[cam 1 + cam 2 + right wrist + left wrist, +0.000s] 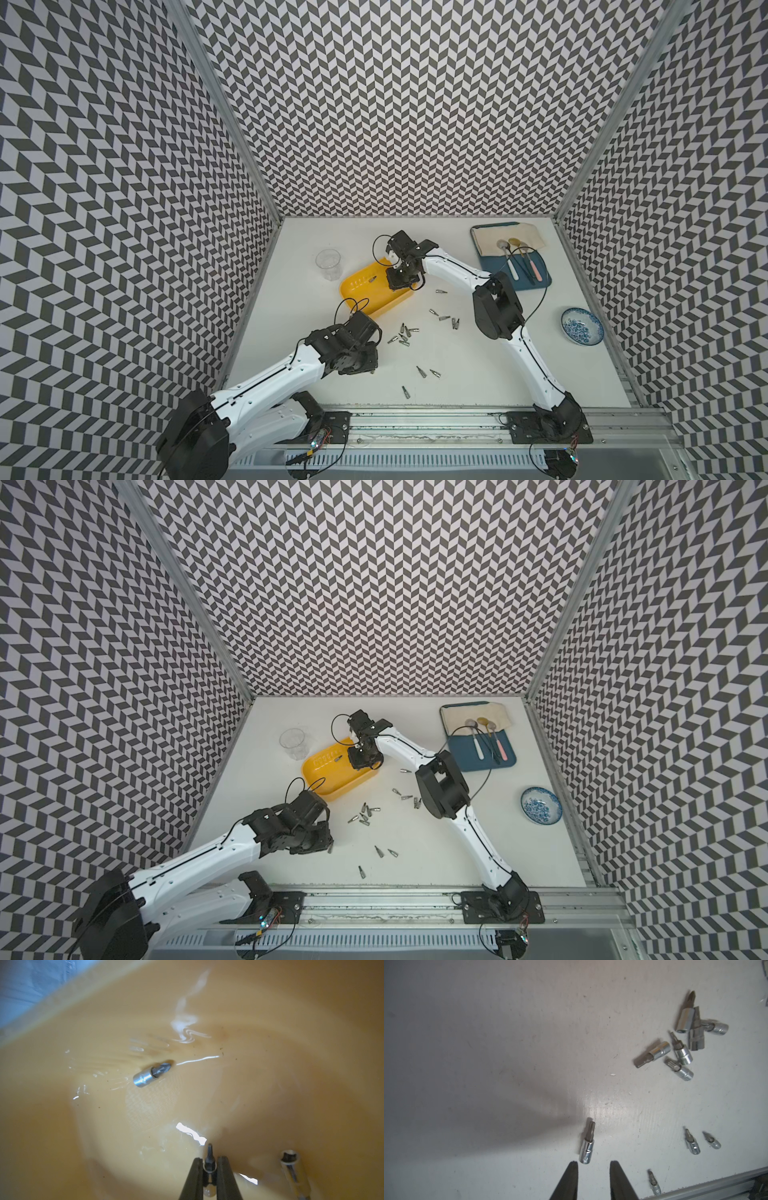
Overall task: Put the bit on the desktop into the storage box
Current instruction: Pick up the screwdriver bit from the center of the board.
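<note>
Hovering over the storage box [270,1043], the right claw [209,1159] pinches a held bit [209,1150], so letting go seems next; the left claw [593,1163], narrowly parted, has a loose bit [586,1148] just ahead on the desktop [488,1032].

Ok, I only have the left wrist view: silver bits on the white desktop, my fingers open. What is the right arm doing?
Observer: The right gripper is shut on a small silver bit, inside the shallow yellow plastic storage box.
Operator: Is anything in that box yet?
Observer: Yes, a loose silver bit with a pointed tip lies on its floor.
Operator: Is there anything near the box I should avoid?
Observer: A clear glass cup stands close beside it on the desktop.
</note>
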